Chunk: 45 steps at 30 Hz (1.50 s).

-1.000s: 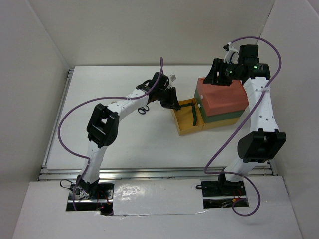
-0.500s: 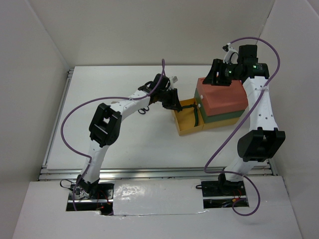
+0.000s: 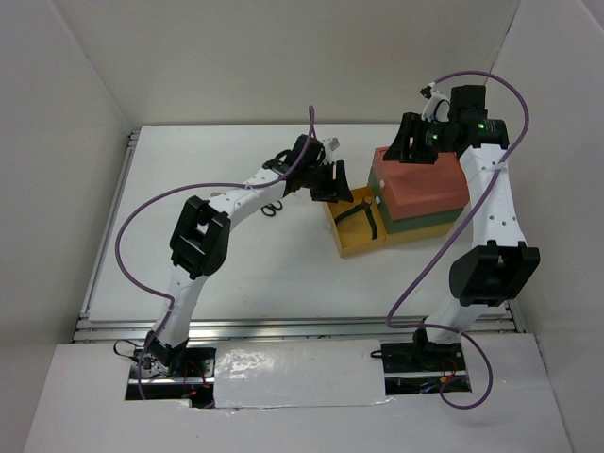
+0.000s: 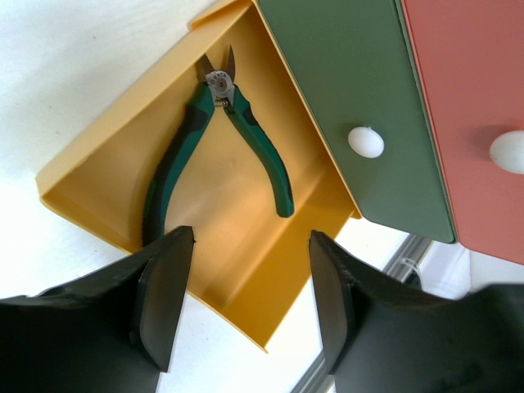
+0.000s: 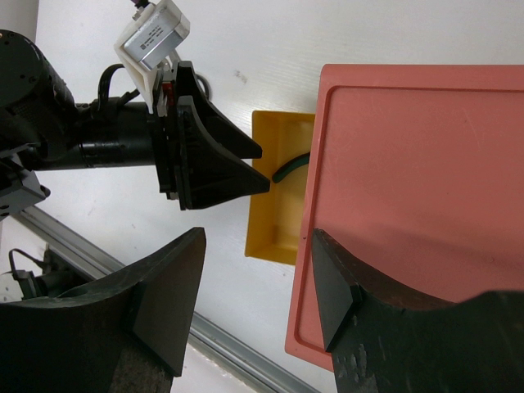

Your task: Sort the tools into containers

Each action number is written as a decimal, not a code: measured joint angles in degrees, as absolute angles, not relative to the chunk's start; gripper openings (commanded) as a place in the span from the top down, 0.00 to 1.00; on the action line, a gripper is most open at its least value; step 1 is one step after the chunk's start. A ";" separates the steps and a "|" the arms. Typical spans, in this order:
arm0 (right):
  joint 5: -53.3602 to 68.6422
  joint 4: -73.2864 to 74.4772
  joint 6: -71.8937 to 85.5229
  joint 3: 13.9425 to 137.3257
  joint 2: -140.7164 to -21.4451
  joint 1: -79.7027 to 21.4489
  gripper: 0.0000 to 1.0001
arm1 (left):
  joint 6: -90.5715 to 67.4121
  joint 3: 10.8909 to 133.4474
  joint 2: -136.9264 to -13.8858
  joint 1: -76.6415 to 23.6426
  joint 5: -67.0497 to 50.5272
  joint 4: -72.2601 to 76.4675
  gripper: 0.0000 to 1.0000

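Pliers (image 4: 221, 139) with dark green handles lie spread inside the pulled-out yellow bottom drawer (image 4: 237, 237) of the containers (image 3: 420, 184). My left gripper (image 4: 250, 303) hovers open just above the drawer's near rim, nothing between its fingers; in the top view the left gripper (image 3: 332, 189) is at the drawer's left end. Small black-handled scissors (image 3: 271, 209) lie on the table under the left arm. My right gripper (image 5: 258, 286) hangs open and empty over the left edge of the red-orange top box (image 5: 417, 180).
The dark green middle drawer (image 4: 366, 141) and the red one (image 4: 508, 151) are closed, each with a white knob. White walls enclose the table (image 3: 236, 274) on three sides. A metal rail (image 3: 283, 326) runs along its near edge.
The left gripper has opened and let go of the pliers, which hung from it before and now lie in the yellow drawer. The right arm has not moved.
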<state>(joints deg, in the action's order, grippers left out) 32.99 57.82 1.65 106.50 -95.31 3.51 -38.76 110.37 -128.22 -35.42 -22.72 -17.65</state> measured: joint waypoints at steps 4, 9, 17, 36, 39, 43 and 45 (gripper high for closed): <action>32.01 57.84 1.58 106.54 -95.31 3.20 0.43 | -37.32 109.38 -127.17 -35.27 -21.63 -16.93 0.56; 28.99 57.82 1.43 106.52 -95.31 2.26 0.49 | -35.99 100.51 -117.69 -33.91 -20.16 -14.52 0.79; 18.79 57.58 -1.76 105.36 -95.31 -4.05 0.56 | -35.77 91.64 -105.34 -28.45 -20.82 -12.93 0.90; 7.25 58.59 -4.71 103.88 -98.06 -6.98 0.69 | -36.82 82.50 -111.33 -30.96 -16.36 -12.82 0.85; 7.22 58.76 -5.08 103.92 -98.08 -7.14 0.69 | -37.95 83.02 -114.54 -31.31 -16.38 -12.91 0.85; 7.25 58.76 -5.52 103.92 -98.08 -7.16 0.70 | -39.13 84.95 -118.08 -31.77 -16.38 -12.93 0.86; 7.20 58.76 -5.69 103.90 -98.08 -7.20 0.71 | -39.44 85.91 -119.20 -32.03 -16.34 -12.53 0.87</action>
